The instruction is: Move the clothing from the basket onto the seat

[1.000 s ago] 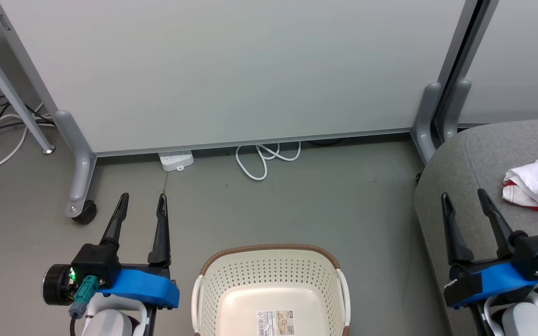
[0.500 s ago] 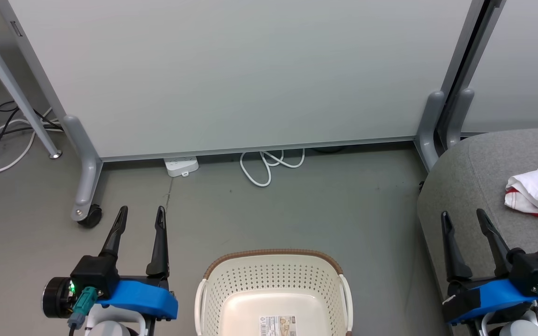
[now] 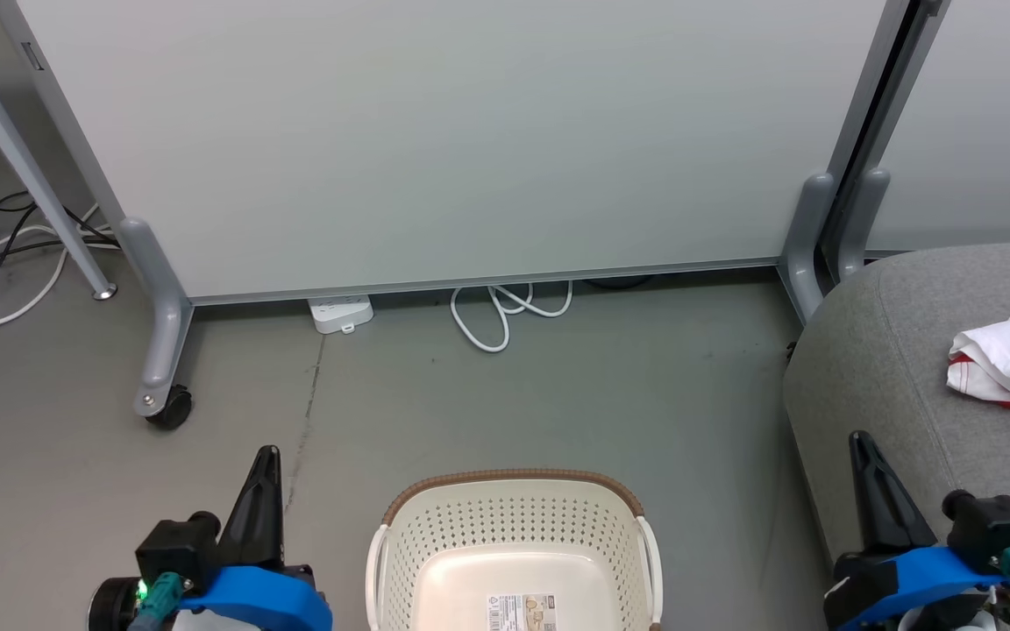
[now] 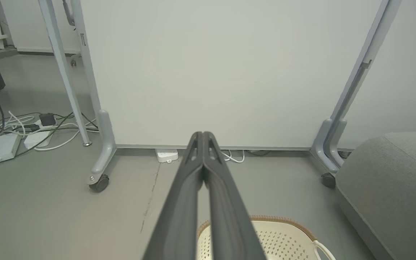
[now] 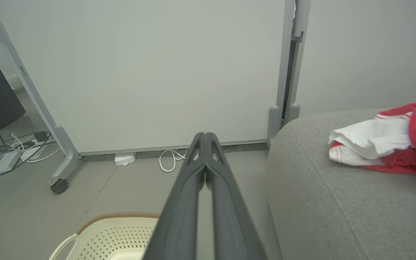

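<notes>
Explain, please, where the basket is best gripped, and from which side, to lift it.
Probably by its two side handles, one per arm. The basket stands upright on the floor between the arms, so the left gripper could come from its left and the right gripper from its right. Each handle bows out from the wall, leaving a gap for the fingers. Both grippers are shut now.

even, soft, bright indoor light; faint shadows on the floor [image 3: 558,394]; sharp focus; wide-angle bending at wrist-view edges
</notes>
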Motion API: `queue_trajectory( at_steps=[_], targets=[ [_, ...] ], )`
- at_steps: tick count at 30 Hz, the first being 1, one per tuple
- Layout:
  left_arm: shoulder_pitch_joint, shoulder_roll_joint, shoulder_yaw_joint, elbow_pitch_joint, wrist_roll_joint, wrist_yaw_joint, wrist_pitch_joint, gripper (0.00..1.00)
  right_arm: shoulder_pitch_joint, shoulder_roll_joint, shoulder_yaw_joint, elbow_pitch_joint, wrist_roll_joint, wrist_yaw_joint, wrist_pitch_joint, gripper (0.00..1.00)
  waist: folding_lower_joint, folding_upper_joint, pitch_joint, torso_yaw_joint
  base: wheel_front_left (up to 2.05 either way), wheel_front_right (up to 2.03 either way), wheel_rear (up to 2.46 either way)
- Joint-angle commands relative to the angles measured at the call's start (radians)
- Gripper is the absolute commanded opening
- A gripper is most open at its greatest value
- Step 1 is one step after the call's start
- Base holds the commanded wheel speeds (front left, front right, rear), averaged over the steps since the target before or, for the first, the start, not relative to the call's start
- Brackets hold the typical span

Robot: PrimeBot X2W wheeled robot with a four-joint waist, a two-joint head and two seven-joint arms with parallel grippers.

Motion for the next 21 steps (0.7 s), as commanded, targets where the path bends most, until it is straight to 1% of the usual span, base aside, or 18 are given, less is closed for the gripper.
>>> queue_trajectory(
  at_steps=[1,11,21],
  targets=[
    [-0.027,0.002,0.014,-0.017,-0.054,-0.001,0.013,0.0,-0.02,-0.003,-0.009,-0.014,0.058,0.0,0.014,0.0,0.0,-0.0001,0.0,-0.001,0.0,0.0,0.0],
    [-0.028,0.001,0.03,-0.035,-0.248,-0.003,0.057,0.0,-0.018,0.0,-0.009,-0.032,0.255,0.0,0.058,0.0,0.0,-0.0001,0.001,-0.006,0.0,0.0,0.0],
    [-0.032,0.001,0.048,-0.049,-0.42,-0.006,0.098,0.0,-0.02,0.003,-0.011,-0.044,0.428,0.0,0.099,0.0,0.0,-0.0001,0.002,-0.011,0.0,0.0,0.0]
  ],
)
